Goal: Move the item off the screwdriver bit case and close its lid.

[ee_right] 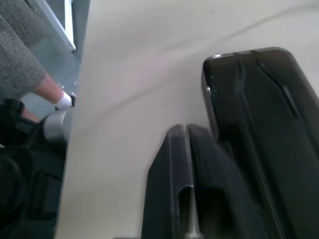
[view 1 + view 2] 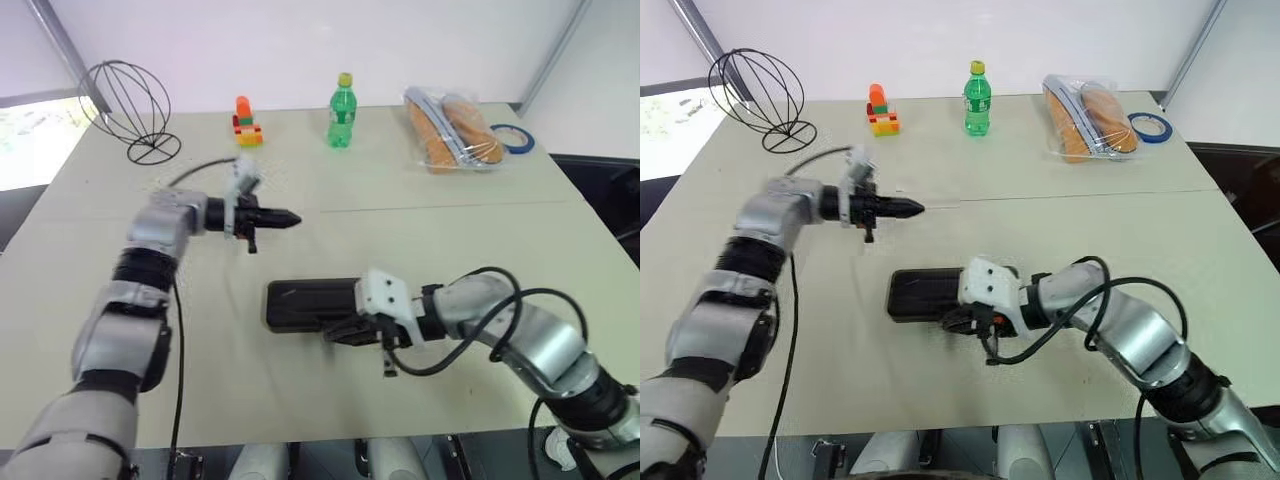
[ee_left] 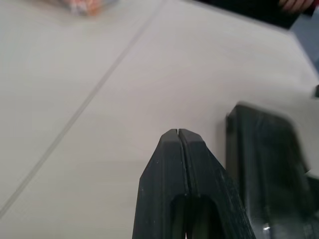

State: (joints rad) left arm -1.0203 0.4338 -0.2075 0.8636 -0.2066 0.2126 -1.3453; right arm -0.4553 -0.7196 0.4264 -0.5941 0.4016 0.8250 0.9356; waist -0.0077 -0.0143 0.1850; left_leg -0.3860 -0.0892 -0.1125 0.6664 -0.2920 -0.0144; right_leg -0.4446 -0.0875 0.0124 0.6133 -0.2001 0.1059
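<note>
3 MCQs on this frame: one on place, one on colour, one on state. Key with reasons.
1. Where does the green bottle stand?
A. far side of the table
B. on the screwdriver bit case
C. at the near edge

2. What colour is the tape roll?
A. red
B. blue
C. yellow

3. How is the lid of the screwdriver bit case?
A. standing upright
B. taken off
C. lying down flat on the base

Key: 1 A, it stands at the back beside the toy blocks; 2 B, a blue ring by the bagged bread; 3 C, the case shows one flat dark slab.
</note>
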